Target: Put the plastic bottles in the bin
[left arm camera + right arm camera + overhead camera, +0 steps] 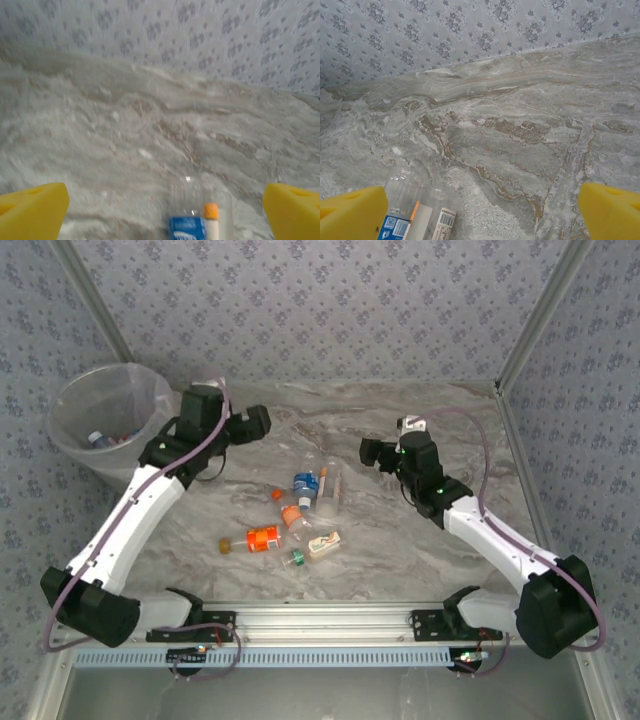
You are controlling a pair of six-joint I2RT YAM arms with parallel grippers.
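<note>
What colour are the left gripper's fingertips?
Yellow; the fingertips show best in the left wrist view.

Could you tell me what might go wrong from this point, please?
The bottles lie bunched together, so the open left hand may catch two or knock neighbours away. They seem to lie on their sides and could roll. The left arm passes close by the bin; swinging over might bump it.

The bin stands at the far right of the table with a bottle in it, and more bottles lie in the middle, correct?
No. The bin stands at the far left, not the right, as the top external view shows. It does hold a bottle, and more bottles lie in the middle.
</note>
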